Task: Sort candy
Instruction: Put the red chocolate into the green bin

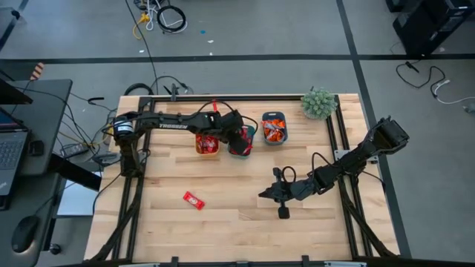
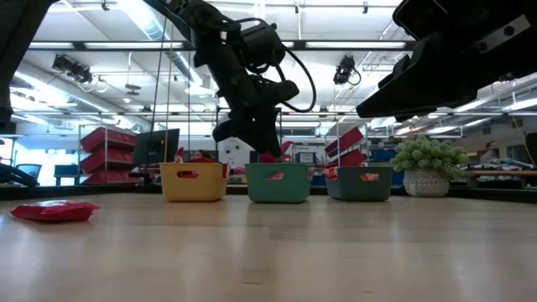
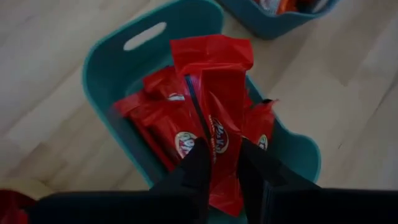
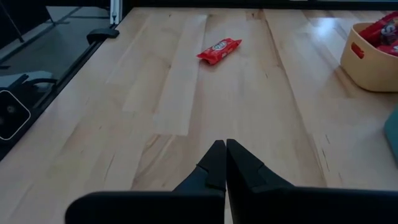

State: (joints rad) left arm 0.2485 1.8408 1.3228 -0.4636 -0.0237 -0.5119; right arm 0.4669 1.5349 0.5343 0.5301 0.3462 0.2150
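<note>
My left gripper (image 3: pixel 224 154) reaches out over the middle teal bin (image 1: pixel 241 141) and is shut on a red wrapped candy (image 3: pixel 214 93). Several more red candies (image 3: pixel 158 112) lie inside that bin. In the low view the left gripper (image 2: pixel 256 138) hangs just above the bin's rim (image 2: pixel 277 170). One loose red candy (image 1: pixel 194 199) lies flat on the table toward the near left, also seen as the candy (image 4: pixel 219 50). My right gripper (image 4: pixel 224 148) is shut and empty, well above the table right of centre, where the high view shows the right gripper (image 1: pixel 269 193). My left gripper pinches the red candy between its two fingers, near one end of the wrapper (image 3: pixel 222 177). The fingers (image 3: pixel 198 167) come from above, pointing down into the bin. The candy runs lengthwise away from them over the other candies; whether its far end (image 3: pixel 211 53) rests on them I cannot tell.
A yellow bin (image 1: pixel 208 144) with red candies stands left of the teal one, and a blue-grey bin (image 1: pixel 274 130) with orange-red candies to its right. A small green plant (image 1: pixel 319 102) sits at the far right corner. Bare wood lies around the loose candy.
</note>
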